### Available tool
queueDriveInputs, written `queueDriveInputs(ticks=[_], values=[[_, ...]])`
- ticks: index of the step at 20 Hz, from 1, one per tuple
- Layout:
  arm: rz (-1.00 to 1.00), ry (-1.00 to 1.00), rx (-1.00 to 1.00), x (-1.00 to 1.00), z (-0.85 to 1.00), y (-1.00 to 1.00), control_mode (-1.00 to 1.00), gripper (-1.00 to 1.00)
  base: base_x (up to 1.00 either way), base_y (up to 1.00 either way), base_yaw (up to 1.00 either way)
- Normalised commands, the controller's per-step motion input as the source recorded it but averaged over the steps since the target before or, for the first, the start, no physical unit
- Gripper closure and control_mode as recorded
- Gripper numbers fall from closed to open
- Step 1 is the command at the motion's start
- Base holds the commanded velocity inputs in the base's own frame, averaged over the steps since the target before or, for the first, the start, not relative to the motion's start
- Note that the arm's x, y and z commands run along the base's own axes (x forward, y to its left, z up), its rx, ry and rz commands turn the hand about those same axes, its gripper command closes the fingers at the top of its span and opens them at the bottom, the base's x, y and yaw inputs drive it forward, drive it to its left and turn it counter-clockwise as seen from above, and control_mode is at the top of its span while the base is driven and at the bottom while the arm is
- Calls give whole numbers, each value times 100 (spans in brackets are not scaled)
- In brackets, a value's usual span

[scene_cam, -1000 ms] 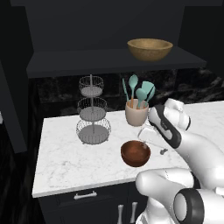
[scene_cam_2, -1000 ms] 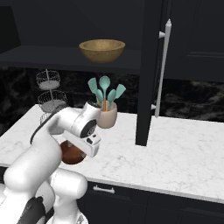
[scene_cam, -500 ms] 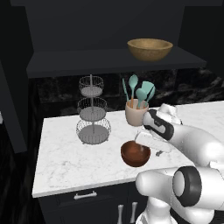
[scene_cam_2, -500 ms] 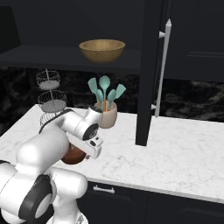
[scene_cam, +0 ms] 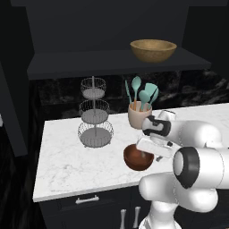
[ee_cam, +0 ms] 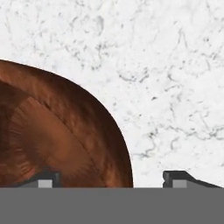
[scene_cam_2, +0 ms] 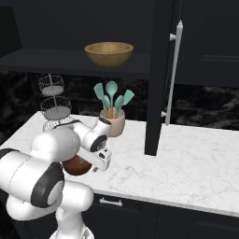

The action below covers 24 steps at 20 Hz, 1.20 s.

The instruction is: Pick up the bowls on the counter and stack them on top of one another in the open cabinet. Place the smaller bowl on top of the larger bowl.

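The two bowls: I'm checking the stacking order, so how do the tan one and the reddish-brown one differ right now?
The larger bowl is wide and light tan; the smaller bowl is narrower, glossy and dark reddish-brown. The larger bowl sits up on the open cabinet shelf; the smaller bowl is down on the counter. The tool straddles the smaller bowl's rim, while nothing is near the larger bowl. Both are round, wooden and upright.

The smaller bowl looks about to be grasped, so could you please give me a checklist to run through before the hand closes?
1. Hand open: ok.
2. Fingers straddle the smaller bowl's rim, one inside, one over the counter: ok.
3. Depth on rim enough for a grip: cannot tell.
4. Larger bowl already in the open cabinet: ok.
5. Utensil cup stands apart from the hand: ok.
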Motion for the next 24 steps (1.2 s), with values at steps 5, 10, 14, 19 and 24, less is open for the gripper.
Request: queueDriveInputs(ticks=[5,10,14,19,24], values=[[1,0,-1,0,-25,12,-100,100,0,0,0],[1,0,0,-17,-10,5,-100,100,0,0,0],[1,-15,0,-67,17,0,-100,100,0,0,0],[-8,-14,0,-51,80,0,-100,100,0,0,0],[-20,-13,0,-26,91,0,-100,100,0,0,0]])
